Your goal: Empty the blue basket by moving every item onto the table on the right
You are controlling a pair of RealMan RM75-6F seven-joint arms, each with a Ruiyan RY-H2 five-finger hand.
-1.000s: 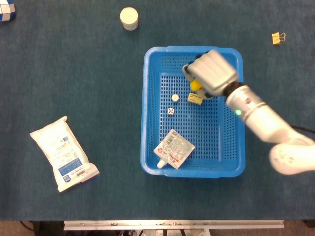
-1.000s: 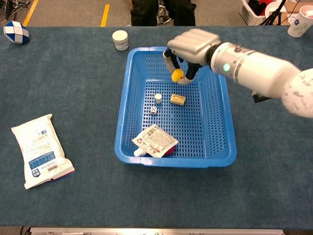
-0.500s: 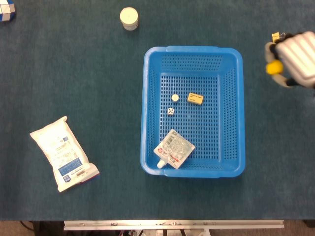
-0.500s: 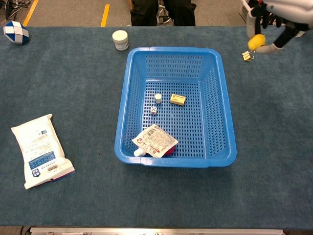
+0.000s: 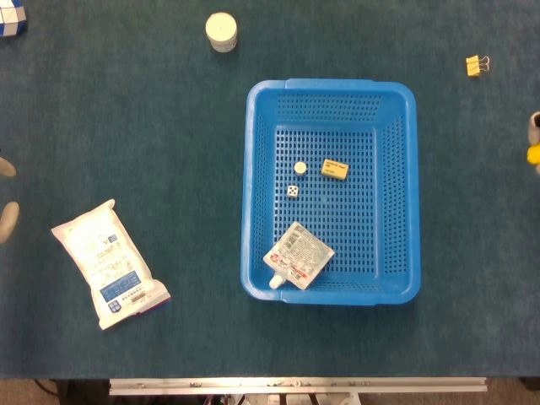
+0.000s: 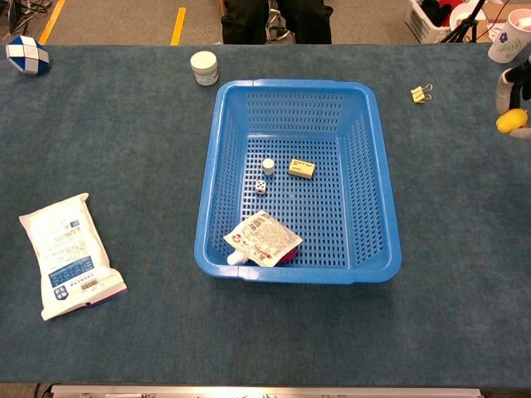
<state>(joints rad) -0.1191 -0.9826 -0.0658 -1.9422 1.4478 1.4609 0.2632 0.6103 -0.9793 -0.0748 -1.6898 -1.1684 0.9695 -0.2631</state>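
Yellow piece (image 6: 512, 121) pinched in my right hand (image 6: 516, 98), at three o'clock of the blue basket (image 6: 375, 178), above bare tabletop (image 6: 465, 207).

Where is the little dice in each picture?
Head view: the dice lies on the floor of the blue basket, left of the middle, just below the small white cap.
Chest view: the dice lies on the basket floor, again just below the white cap.
Shared landmark: the yellow eraser, up and to the right of the dice in both.
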